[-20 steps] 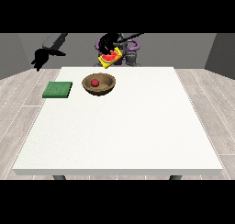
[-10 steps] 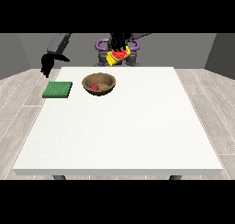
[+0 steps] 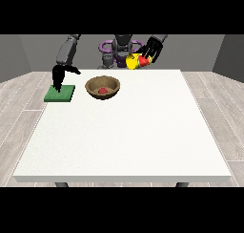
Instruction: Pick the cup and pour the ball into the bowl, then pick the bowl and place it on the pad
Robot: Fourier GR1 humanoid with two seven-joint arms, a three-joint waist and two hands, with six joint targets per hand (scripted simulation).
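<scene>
A brown wooden bowl [image 3: 102, 88] stands on the table at the back left, with a red ball [image 3: 102, 90] inside it. To its left lies a green pad [image 3: 60, 93]. The hand at the view's right [image 3: 152, 49] is raised over the table's far edge and is shut on a yellow and red cup [image 3: 137, 61], which lies tipped on its side. The hand at the view's left [image 3: 59, 75] hangs just above the pad with its fingers pointing down and relaxed, holding nothing.
The large white table [image 3: 124, 132] stretches towards the camera. The robot's torso [image 3: 121, 48] stands behind the far edge, close to the cup.
The hand with the cup moved to the right and away from the bowl. The other hand came down from high at the left to just over the pad.
</scene>
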